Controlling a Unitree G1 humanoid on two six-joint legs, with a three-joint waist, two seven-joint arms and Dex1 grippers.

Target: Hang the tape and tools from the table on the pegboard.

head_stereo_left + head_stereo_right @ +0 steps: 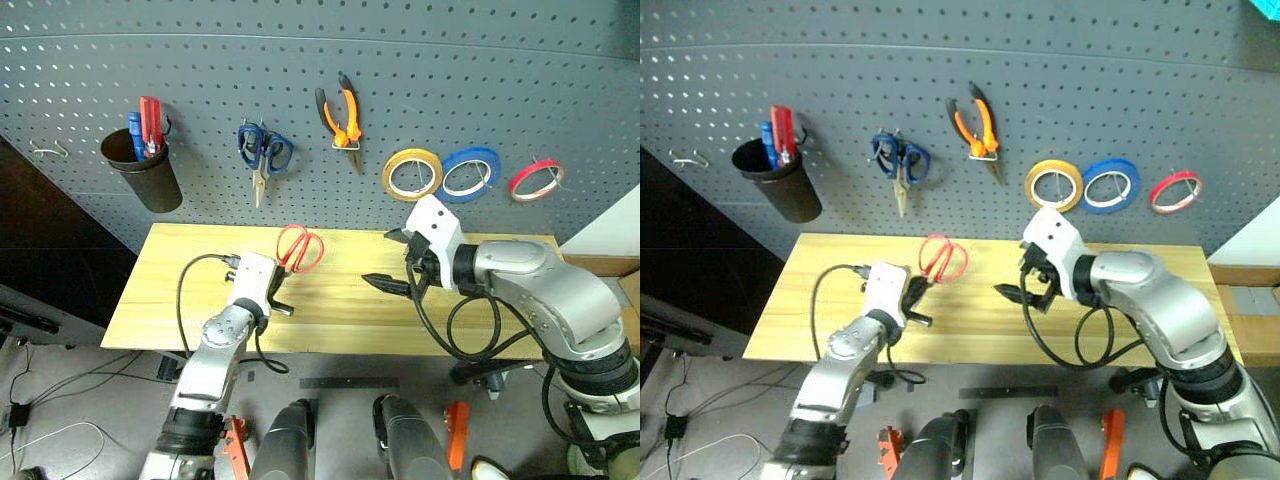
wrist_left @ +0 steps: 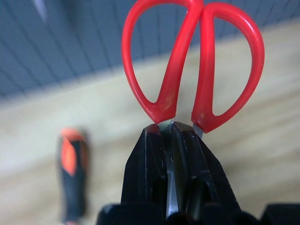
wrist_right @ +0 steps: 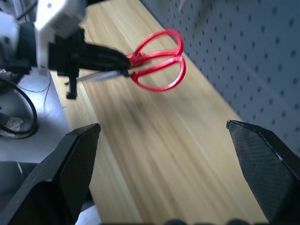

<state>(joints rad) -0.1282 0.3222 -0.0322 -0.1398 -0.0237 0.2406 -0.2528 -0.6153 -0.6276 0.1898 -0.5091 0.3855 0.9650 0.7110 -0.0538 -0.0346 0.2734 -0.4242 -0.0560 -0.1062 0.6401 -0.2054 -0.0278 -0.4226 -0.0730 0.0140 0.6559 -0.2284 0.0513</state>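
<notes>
1. Pegboard (image 1: 300, 60): dark grey perforated wall panel behind the table, carrying the hung items listed below.
2. Black cup (image 1: 145, 170): hangs at the panel's left, holding red and blue handled items that cannot be identified further.
3. Blue-handled scissors (image 1: 263, 152): hang on the panel, blades pointing down, right of the cup.
4. Pliers (image 1: 342, 118): orange-and-black handles, hung on a hook, nose pointing down, right of the blue scissors.
5. Yellow tape roll (image 1: 411, 174), blue tape roll (image 1: 470, 172), red tape roll (image 1: 536, 180): hang in a row on the panel's right part, in that order.
6. Table (image 1: 340, 320): light wood-grain top below the panel.
7. Left gripper (image 1: 281, 292): raised over the table's left half, fingers clamped together on the blades of the red-handled scissors (image 2: 187, 61). The red loops stand beyond the fingertips toward the panel; the blade tips project back past the fingers in the right wrist view.
8. Screwdriver (image 2: 72, 178): black-and-orange handle lying on the table, beside and below the left gripper, apart from it.
9. Right gripper (image 1: 398, 260): held above the table's right half, below the yellow roll, fingers spread wide and holding nothing; the red scissors lie well apart from it, to its left.
</notes>
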